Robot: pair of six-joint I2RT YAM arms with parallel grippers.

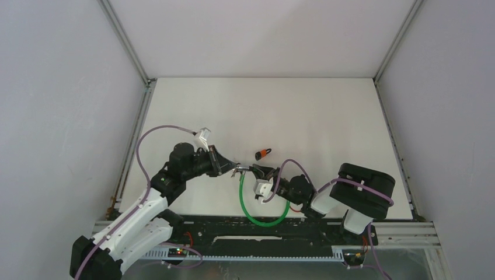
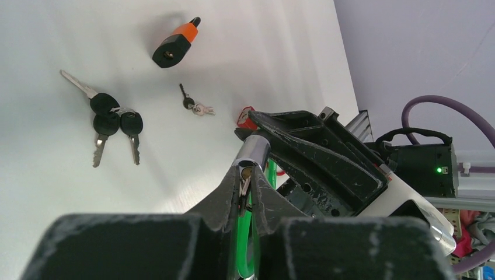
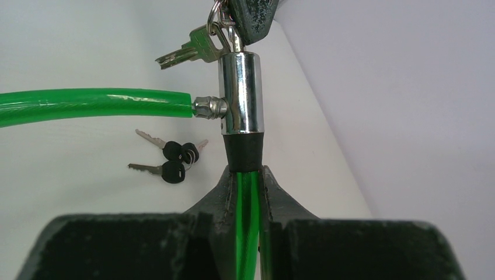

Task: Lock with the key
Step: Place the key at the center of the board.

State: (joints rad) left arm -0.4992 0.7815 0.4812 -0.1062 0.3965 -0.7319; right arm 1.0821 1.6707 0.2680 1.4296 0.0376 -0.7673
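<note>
My right gripper [image 3: 248, 178] pinches the green cable [image 3: 93, 105] under the lock barrel [image 3: 240, 93], my left gripper [image 2: 245, 175] is clamped on the key [image 2: 246, 182] in its end; turning it seems left

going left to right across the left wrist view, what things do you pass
bunch of three black-headed keys → orange and black padlock → shiny chrome lock cylinder → purple cable
</note>
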